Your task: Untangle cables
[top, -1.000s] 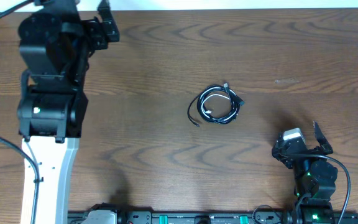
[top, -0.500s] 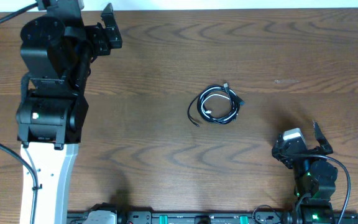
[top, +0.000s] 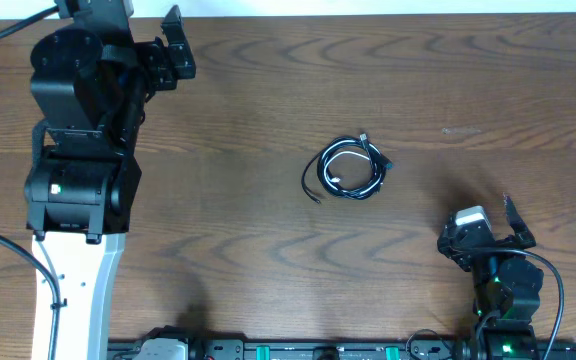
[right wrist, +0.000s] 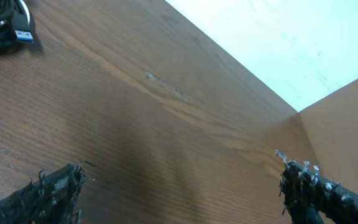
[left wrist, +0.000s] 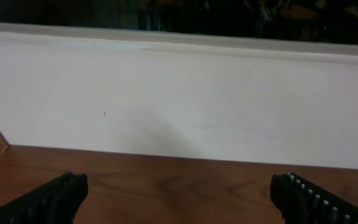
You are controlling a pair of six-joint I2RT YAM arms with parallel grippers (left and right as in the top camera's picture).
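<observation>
The cables [top: 350, 168] lie in one small coil at the middle of the wooden table [top: 268, 110], a black cord looped around a white one, with a loose black end trailing left. In the right wrist view the cables [right wrist: 2, 22] show at the top left corner with a blue plug end. My left gripper [top: 180, 42] is open at the far left edge, well away from them; in its own view my left gripper [left wrist: 179, 193] has only bare wood between its fingers. My right gripper [top: 490, 218] is open near the front right, short of the coil, and my right gripper [right wrist: 184, 171] holds nothing.
The left arm's bulky black body [top: 78, 130] and white base stand over the table's left side. A white wall [left wrist: 179, 93] rises behind the far edge. A rail of black hardware [top: 298, 350] runs along the front edge. A wooden side panel [right wrist: 347, 124] stands at the right.
The left arm shifted slightly, its gripper moving a little away from the far edge. The cables and right arm have not moved.
</observation>
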